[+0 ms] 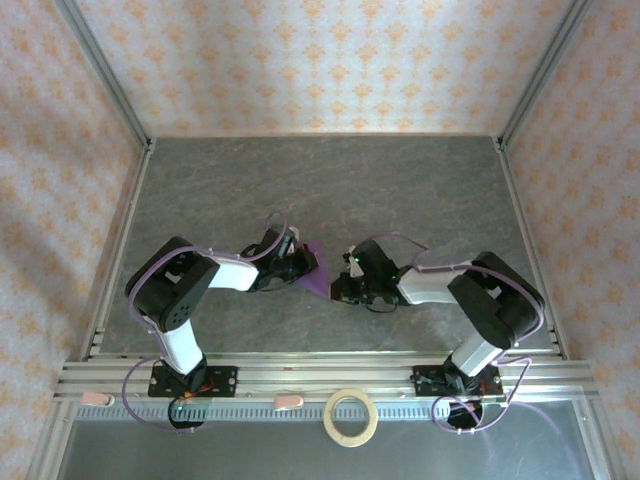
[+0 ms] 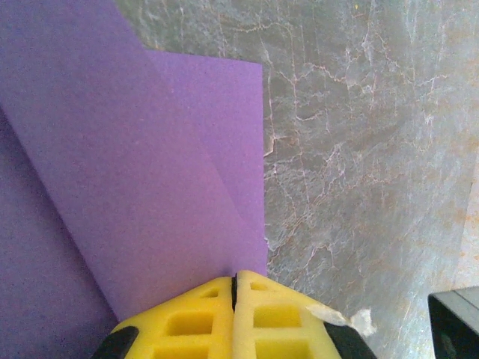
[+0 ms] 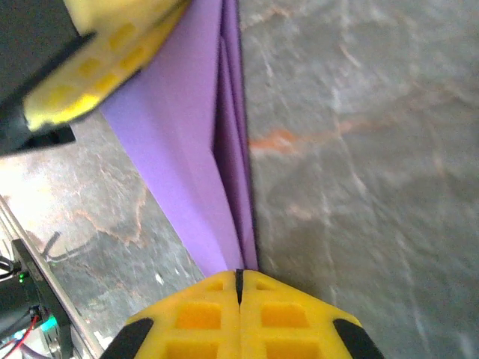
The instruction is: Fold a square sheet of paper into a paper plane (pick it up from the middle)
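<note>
Top external view: my two arms bend inward from their bases at the near edge of the grey marbled bench [image 1: 400, 190] and meet near its middle. Between them sits the purple paper [image 1: 319, 271], folded into a small pointed shape. My left pincer [image 1: 303, 262] is at the paper's left side and my right pincer [image 1: 343, 284] is at its right, nearer end. A tan tape ring [image 1: 351, 416] lies flat by the metal rail between my bases, well apart from the paper.

Left wrist view: my yellow fingers are pressed together, clamped on the paper's edge. The paper spreads up and to the left from the tips. It shows overlapping layers, a diagonal fold line and a straight right edge against the bench.

Right wrist view: my right fingers are also pressed together, pinching the narrow end of the paper. From there the paper runs upward as a slim folded strip, its layers lying close along a crease. The yellow finger of my left pincer shows at the upper left, touching the far part of the paper.
</note>
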